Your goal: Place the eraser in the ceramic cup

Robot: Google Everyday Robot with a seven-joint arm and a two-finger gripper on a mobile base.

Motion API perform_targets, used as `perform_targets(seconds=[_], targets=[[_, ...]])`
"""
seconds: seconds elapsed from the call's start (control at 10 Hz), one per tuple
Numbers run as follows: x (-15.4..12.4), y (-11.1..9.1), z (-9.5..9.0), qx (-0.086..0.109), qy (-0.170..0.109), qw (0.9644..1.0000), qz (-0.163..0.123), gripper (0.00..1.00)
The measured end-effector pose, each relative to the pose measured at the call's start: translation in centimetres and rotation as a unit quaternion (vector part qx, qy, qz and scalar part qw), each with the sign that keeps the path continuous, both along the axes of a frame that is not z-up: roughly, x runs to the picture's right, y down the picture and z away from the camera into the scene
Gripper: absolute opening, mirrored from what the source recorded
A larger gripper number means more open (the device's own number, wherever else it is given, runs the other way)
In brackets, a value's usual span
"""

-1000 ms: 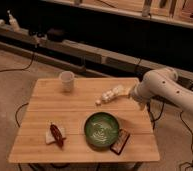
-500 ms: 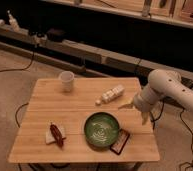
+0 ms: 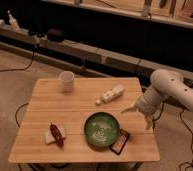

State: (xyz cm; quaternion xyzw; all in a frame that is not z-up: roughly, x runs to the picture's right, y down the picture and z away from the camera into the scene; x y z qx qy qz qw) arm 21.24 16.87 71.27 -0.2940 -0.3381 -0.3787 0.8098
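Your eraser (image 3: 119,141) lay flat near the front right corner of the bench (image 3: 75,110), tucked against the rim of the green bowl (image 3: 102,131). Whether it touched the rim or sat just beside it, I could not tell. That spot mattered: the bowl crowded the eraser's left side, so any approach probably had to come from above or from the right.

The gripper (image 3: 136,118) hung over the right edge of the bench, just beyond the eraser and to the right of the bowl. Its jaws were spread wide and held nothing. That looked like a reach set up for the pick, not a carry, so the task was at its first step with the grasp not yet made.

The ceramic cup (image 3: 66,80) stood upright at the far left of the bench, well apart from the eraser, with its mouth up to take the drop. The diagonal to the cup ran over the bowl, so you would likely have needed to lift clear first.

A white bottle (image 3: 111,94) lay on its side toward the far right, and a red chili pepper (image 3: 55,134) rested on a white piece at the near left.
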Motion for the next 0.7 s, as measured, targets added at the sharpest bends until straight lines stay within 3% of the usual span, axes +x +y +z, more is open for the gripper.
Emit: perform_targets(seconds=[0.2,0.3,0.5,0.7], targets=[[2.2,2.1,0.8,-0.047,0.062,0.9965,-0.030,0.80],[2.8,2.6,0.9,-0.059,0.082,0.9942,-0.037,0.80],[3.4,3.6,1.7,-0.075,0.118,0.9891,-0.048,0.80],[1.8,4.9,3.3,-0.080,0.124,0.9879,-0.048,0.80]])
